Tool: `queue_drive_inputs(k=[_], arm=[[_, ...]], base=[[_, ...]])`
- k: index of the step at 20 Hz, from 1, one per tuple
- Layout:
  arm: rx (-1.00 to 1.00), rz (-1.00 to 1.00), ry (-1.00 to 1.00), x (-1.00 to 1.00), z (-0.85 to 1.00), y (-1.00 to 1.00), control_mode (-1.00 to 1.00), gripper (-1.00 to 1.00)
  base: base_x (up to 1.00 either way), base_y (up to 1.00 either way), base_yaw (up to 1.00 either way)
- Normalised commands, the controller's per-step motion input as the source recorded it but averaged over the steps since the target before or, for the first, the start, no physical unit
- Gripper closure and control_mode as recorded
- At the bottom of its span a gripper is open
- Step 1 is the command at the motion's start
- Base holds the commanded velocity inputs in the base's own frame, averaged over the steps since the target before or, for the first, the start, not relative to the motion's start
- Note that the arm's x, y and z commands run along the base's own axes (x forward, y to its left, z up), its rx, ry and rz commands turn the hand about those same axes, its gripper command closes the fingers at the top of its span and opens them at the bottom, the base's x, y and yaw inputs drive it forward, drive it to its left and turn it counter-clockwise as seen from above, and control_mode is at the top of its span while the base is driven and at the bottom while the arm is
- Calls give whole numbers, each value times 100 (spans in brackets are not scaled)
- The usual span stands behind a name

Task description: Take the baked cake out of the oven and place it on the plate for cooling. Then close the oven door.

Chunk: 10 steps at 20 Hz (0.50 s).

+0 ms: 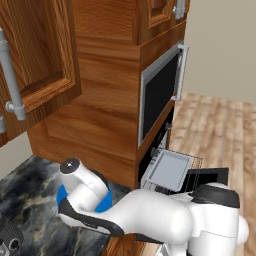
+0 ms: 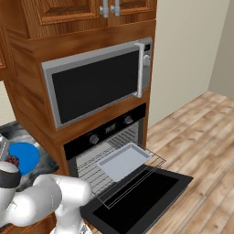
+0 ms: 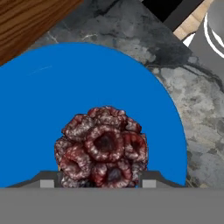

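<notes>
The baked cake (image 3: 103,146), a dark-brown lump with reddish speckles, sits between my two fingertips (image 3: 48,178), which press against its sides. My gripper (image 3: 99,178) is shut on it just above the blue plate (image 3: 65,96). In the right base view the cake (image 2: 13,161) shows over the plate (image 2: 25,155) at far left. My arm covers most of the plate (image 1: 104,204) in the left base view. The black oven (image 2: 109,130) stands with its oven door (image 2: 137,201) folded down open and a grey tray (image 2: 123,160) on a pulled-out wire rack.
A silver-framed microwave (image 2: 96,84) sits above the oven in the wooden cabinet column. The dark marble counter (image 3: 197,100) surrounds the plate, with a wooden wall (image 3: 30,22) close behind it. A dark round object (image 1: 7,235) stands at the counter's near left. Wood floor (image 2: 201,132) lies to the right.
</notes>
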Motion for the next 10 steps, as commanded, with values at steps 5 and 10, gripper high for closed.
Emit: queue_drive_inputs(k=[5, 10], arm=[[2, -14, 0, 0, 0, 0, -100, 100], [2, -11, 0, 0, 0, 0, -100, -100]], base=[[0, 0, 0], [0, 0, 0]])
